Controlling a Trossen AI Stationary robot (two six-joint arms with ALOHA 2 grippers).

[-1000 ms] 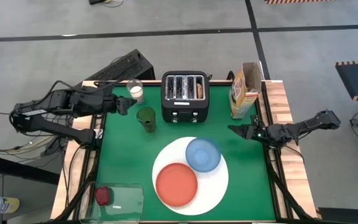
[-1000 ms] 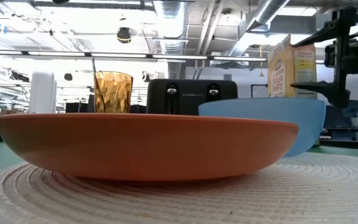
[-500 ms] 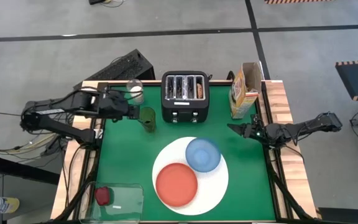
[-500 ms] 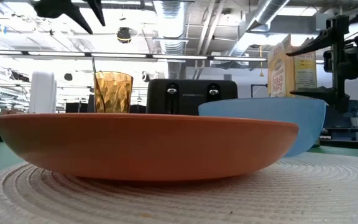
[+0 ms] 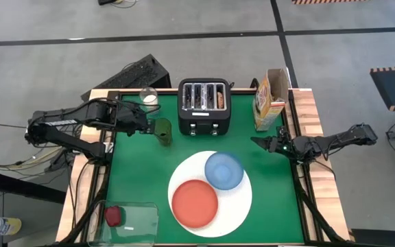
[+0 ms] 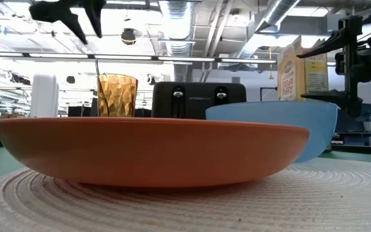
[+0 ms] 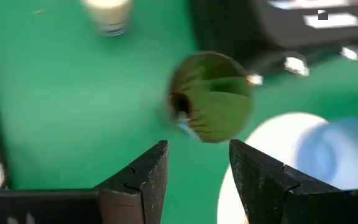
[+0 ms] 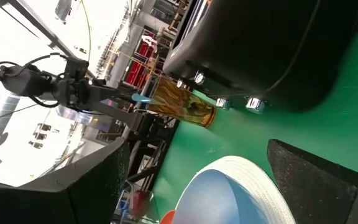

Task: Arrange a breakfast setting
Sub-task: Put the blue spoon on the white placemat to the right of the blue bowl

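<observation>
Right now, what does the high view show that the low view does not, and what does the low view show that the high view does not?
Only the high view shows the clear container at the table's near left corner with a dark red food piece in it, and the toaster's slots.

Only the low view shows the woven texture of the large white round placemat and the room's ceiling pipes.

Both show the smaller orange-red plate, blue bowl, amber-green glass, toaster, and the left tool above the glass.
</observation>
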